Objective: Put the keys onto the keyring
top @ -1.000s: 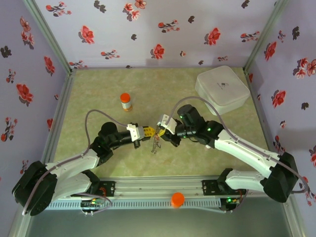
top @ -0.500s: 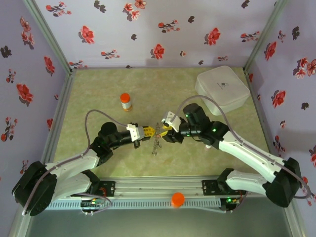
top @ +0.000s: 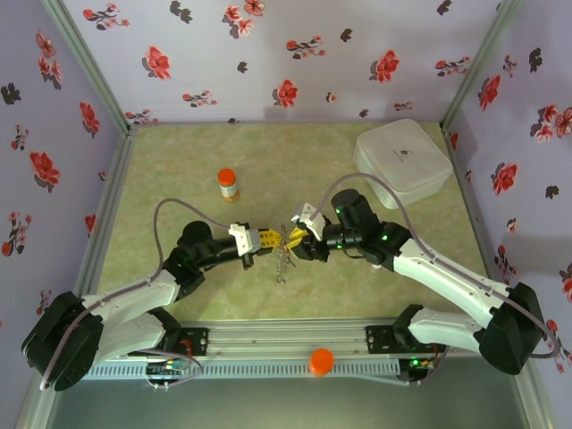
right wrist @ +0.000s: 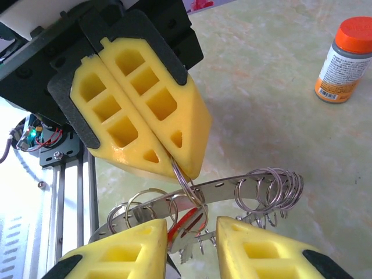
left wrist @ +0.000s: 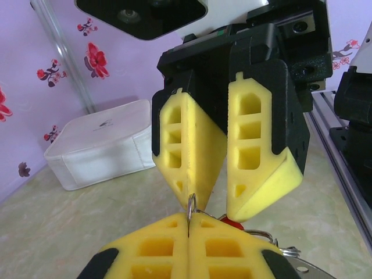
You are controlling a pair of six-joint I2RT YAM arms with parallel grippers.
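Observation:
My left gripper [left wrist: 189, 232] is shut on a small silvery split ring [right wrist: 185, 177] that hangs on the keyring [right wrist: 256, 179], a flat grey band with holes and several loose rings. The keyring dangles between both grippers above the table [top: 283, 259]. A key with a red tag [right wrist: 190, 224] hangs from that split ring. My right gripper [right wrist: 195, 256] is open, its yellow fingers [left wrist: 261, 145] standing either side of the red-tagged key [left wrist: 232, 222]. The key with the dark tag is hidden. In the top view the left gripper [top: 273, 239] and right gripper [top: 299, 239] meet tip to tip.
An orange-capped bottle [top: 228, 185] stands at the back left of the green mat. A white lidded box [top: 402, 161] sits at the back right. An aluminium rail [top: 286, 344] with an orange knob runs along the near edge.
The right wrist has turned and shifted slightly, bringing its open fingers closer around the hanging key. The left arm has held still with the ring.

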